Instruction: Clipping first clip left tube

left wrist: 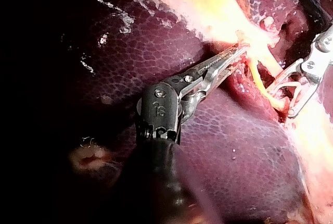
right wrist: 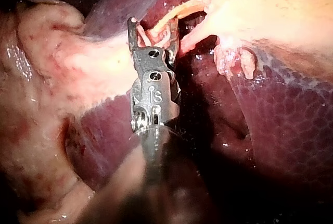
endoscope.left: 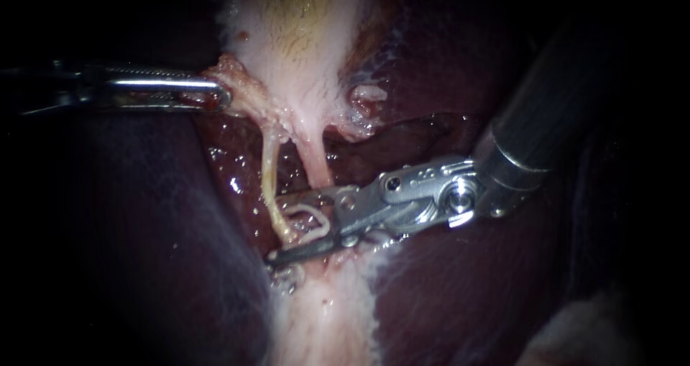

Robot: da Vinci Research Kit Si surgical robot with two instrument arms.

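The pale gallbladder (endoscope.left: 302, 42) narrows into two tubes over the dark liver (endoscope.left: 144, 229). The left tube (endoscope.left: 267, 172) is thin and yellowish. The right tube (endoscope.left: 314, 161) is pinker. My right instrument (endoscope.left: 287, 229) comes in from the upper right. Its jaws stand open astride the lower end of the left tube, with a white clip (endoscope.left: 316, 218) between them. The right wrist view shows the same right instrument (right wrist: 153, 30) open around the left tube (right wrist: 169, 15). My left instrument (endoscope.left: 219, 96) is shut on a tag of tissue at the gallbladder's neck and holds it leftward; it is also the left instrument (left wrist: 234, 53) in its wrist view.
Pale fatty tissue (endoscope.left: 323, 316) runs down below the tubes. A small ragged stump (endoscope.left: 366, 96) sits right of the gallbladder's neck. Wet liver bed (endoscope.left: 230, 165) lies behind the tubes. My right instrument's shaft (endoscope.left: 546, 114) crosses the upper right.
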